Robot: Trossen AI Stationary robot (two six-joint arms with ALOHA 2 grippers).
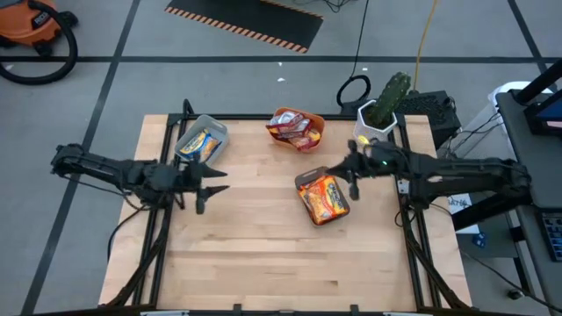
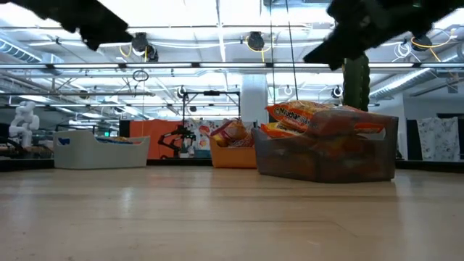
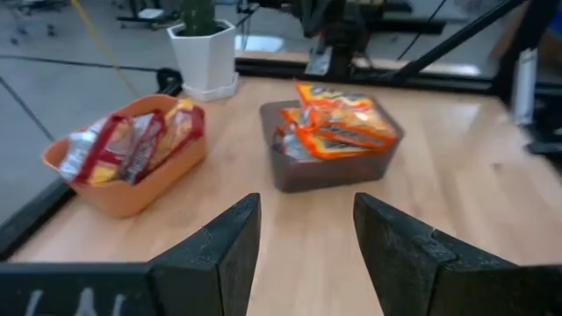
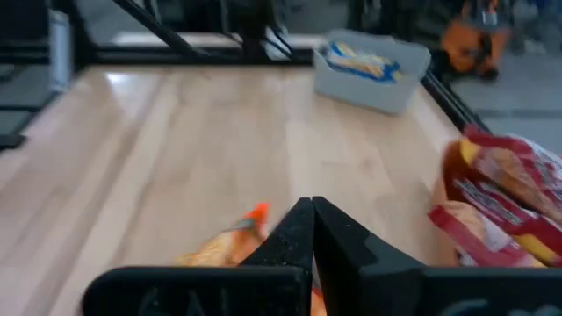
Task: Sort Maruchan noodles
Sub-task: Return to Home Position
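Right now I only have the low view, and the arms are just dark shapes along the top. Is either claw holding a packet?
Observer: No. The left claw is open, with only bare tabletop showing between its fingers in its wrist view.
Operator: And the right?
Observer: The right claw is shut, fingers together, with nothing visible between them. In the high view it hangs beside the dark bin.
Operator: What's in the gray bin? I can't see over its wall.
Observer: The gray bin holds yellow-and-blue packs. The orange packs are in the dark bin, and the red packs are in the orange bin.
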